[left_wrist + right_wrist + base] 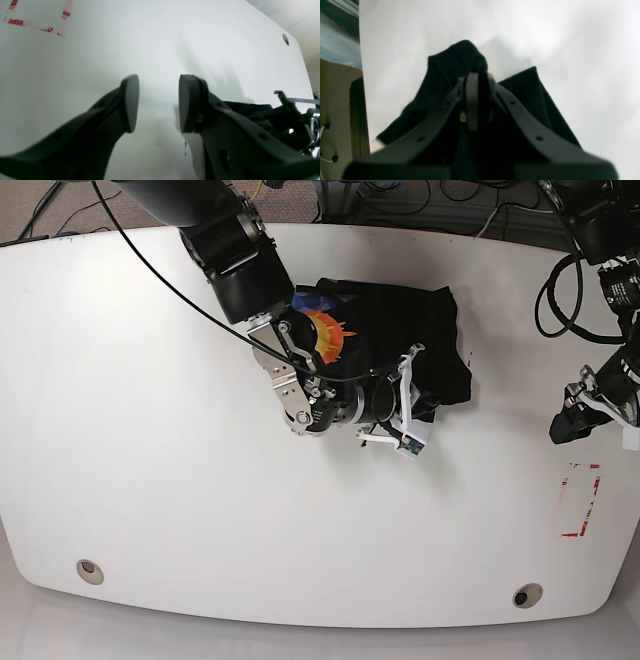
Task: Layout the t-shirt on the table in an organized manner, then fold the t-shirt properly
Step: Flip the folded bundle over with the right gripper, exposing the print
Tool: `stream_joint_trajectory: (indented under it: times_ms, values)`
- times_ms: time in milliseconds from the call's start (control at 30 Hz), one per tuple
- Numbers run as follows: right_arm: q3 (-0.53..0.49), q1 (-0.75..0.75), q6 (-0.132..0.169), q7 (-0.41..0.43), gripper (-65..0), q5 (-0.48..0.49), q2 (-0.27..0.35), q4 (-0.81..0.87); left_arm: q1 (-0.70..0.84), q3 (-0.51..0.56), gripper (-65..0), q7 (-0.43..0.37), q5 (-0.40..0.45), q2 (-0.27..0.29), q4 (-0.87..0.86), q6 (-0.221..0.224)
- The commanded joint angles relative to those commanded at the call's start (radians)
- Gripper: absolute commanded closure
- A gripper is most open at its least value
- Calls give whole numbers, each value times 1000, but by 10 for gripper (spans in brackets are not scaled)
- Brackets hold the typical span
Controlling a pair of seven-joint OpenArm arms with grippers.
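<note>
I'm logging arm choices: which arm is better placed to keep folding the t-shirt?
Probably the right: its fingers are closed on the black t-shirt, while the left fingers are apart, over bare table.

Two arms — black and silver-grey segments, with white brackets, small round screws and black cables (572,288).

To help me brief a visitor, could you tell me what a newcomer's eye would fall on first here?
Probably the black t-shirt with its orange sun-like print, bunched near the table's far edge under the right arm. Next, perhaps, the red tape rectangle on the white tabletop, near the left gripper.
</note>
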Motion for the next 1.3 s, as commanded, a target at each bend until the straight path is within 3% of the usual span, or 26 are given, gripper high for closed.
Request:
stream_joint_trajectory:
  times_ms: [300, 467, 700, 833, 900, 1000, 1067, 1167, 1300]
  values:
    - [8, -21, 0, -23, 0, 0, 0, 120, -2, 2, -244, 0, 2, 0, -2, 3]
    - [87, -20, 0, -87, 0, 0, -2, 150, -2, 5, -244, 0, 2, -2, -31, 3]
    - [109, -6, 0, -84, -2, -6, 2, 144, -3, 5, -244, 0, 2, -2, -61, 0]
    - [110, -11, 0, -51, -35, -8, 2, 144, -5, 6, -244, 0, 2, -2, -61, 0]
    - [110, -14, 0, -34, -82, -8, 2, 144, -5, 6, -244, 0, 0, -2, -61, 0]
    - [110, -14, 0, -26, -212, -8, 2, 144, -5, 8, -244, 0, 0, -2, -61, 0]
    - [110, -14, 0, -26, -347, -8, 2, 146, -5, 8, -244, 0, -3, -2, -60, 0]
    - [110, -11, 0, -26, -479, -3, 2, 150, -11, 28, -244, 0, -5, -2, -58, 0]
    - [114, -12, 0, -28, -561, -3, 18, 192, -21, 81, -244, 0, -6, -2, -55, -2]
